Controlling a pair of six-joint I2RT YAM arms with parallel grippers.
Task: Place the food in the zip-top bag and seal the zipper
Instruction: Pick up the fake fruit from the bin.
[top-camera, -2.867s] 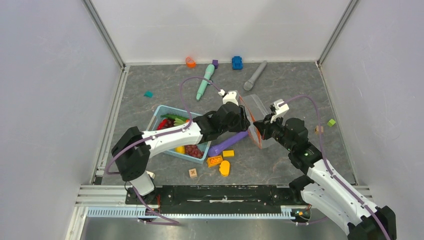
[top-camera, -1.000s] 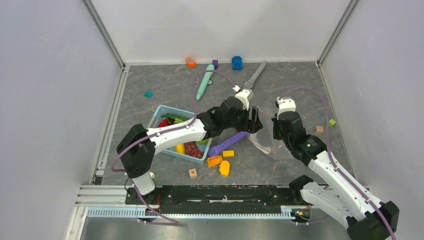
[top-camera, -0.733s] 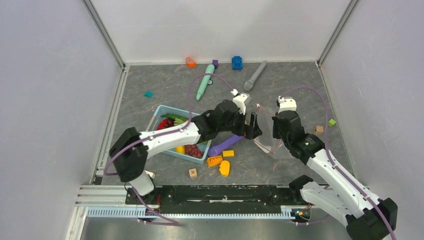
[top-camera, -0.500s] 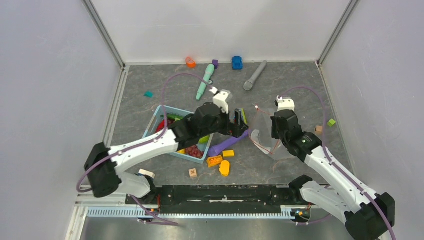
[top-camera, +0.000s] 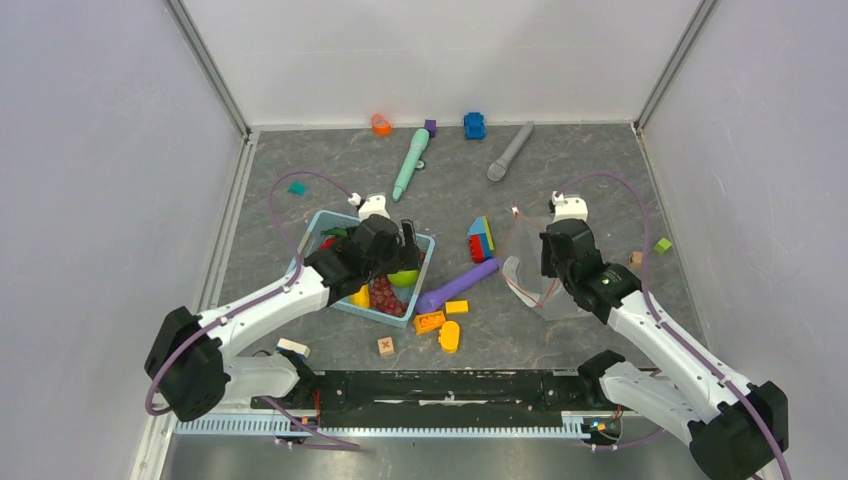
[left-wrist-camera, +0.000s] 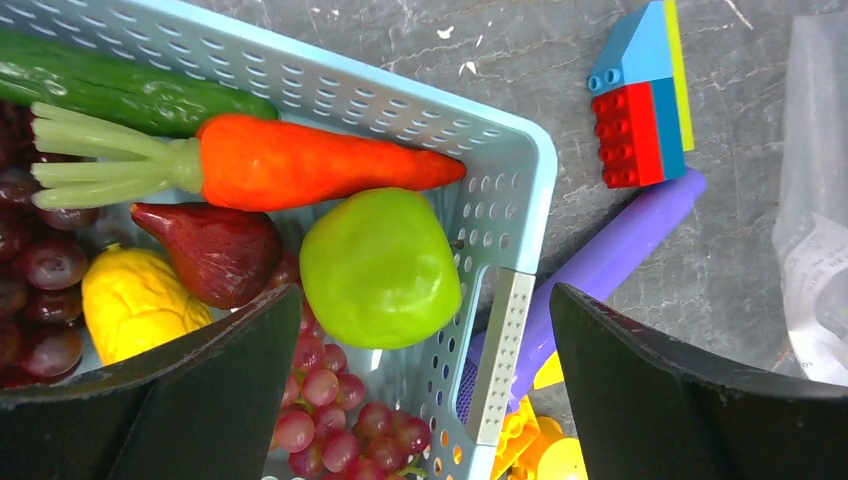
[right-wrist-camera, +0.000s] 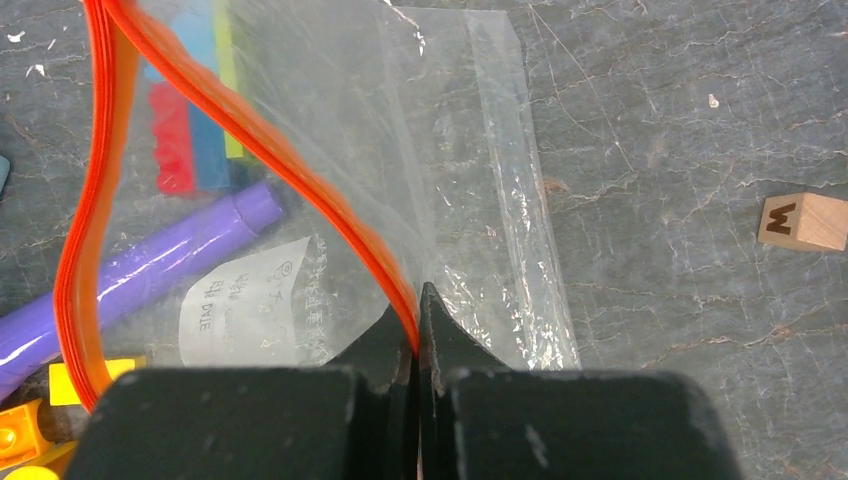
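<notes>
stage early; food (left-wrist-camera: 300, 160) all in basket (left-wrist-camera: 497, 195), none bagged | left jaws wide, empty, over green apple (left-wrist-camera: 377, 266) | right jaws pinching zipper (right-wrist-camera: 76, 262); zip-top bag (right-wrist-camera: 470, 190) agape, empty, on worktop (top-camera: 330, 170) | remaining: loading; sealing

Left gripper (left-wrist-camera: 422, 295) off zip-top bag (right-wrist-camera: 460, 180), opened wide, moved over basket (left-wrist-camera: 500, 150)
</notes>
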